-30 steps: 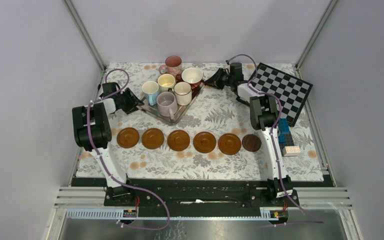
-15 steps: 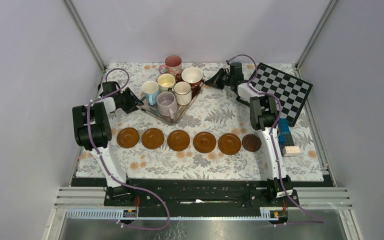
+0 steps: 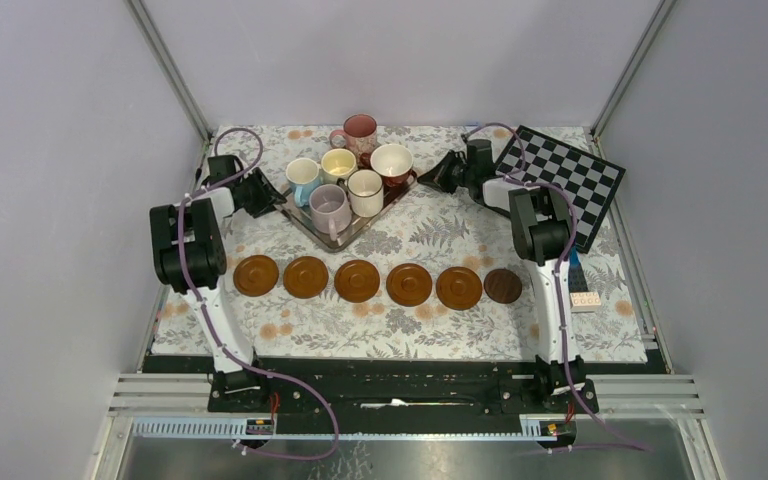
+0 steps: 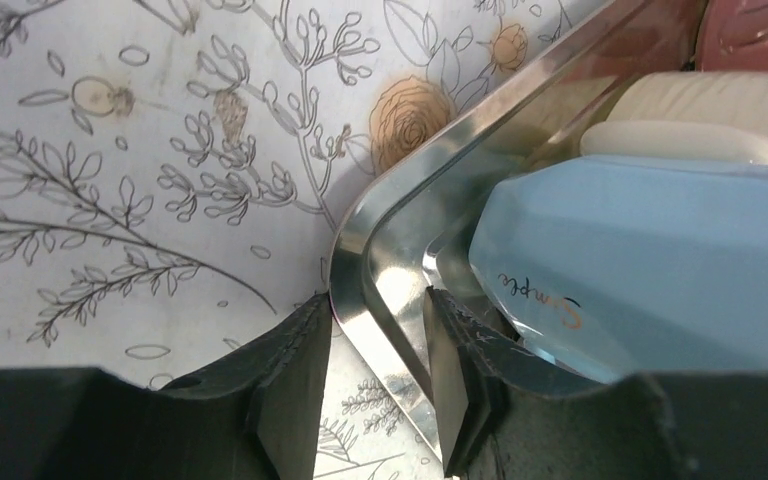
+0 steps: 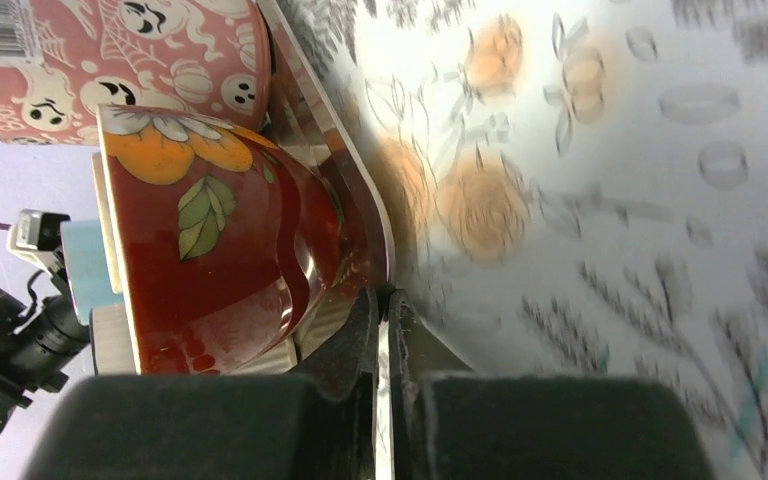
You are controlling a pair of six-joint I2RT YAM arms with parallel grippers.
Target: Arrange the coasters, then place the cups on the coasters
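Several brown coasters (image 3: 357, 281) lie in a row across the near half of the table, the darker one (image 3: 503, 286) at its right end. Several cups stand on a silver tray (image 3: 355, 238) behind them: light blue (image 3: 302, 172), cream (image 3: 338, 160), white (image 3: 365, 185), dark red (image 3: 391, 158), lilac (image 3: 330, 205) and pink (image 3: 360, 128). My left gripper (image 3: 278, 195) (image 4: 380, 320) clasps the tray's (image 4: 380, 250) left corner rim, beside the light blue cup (image 4: 640, 270). My right gripper (image 3: 428, 178) (image 5: 385, 310) is shut on the tray's (image 5: 350, 170) right rim, next to the dark red cup (image 5: 210, 250).
A checkerboard (image 3: 560, 180) leans at the back right, just behind the right arm. Blue toy bricks (image 3: 570, 265) and a pale brick (image 3: 585, 298) lie by the right edge. Metal frame posts and grey walls close in the floral cloth.
The tray with its cups has shifted to the right, and both arms have moved with it. The left jaws have narrowed onto the rim.
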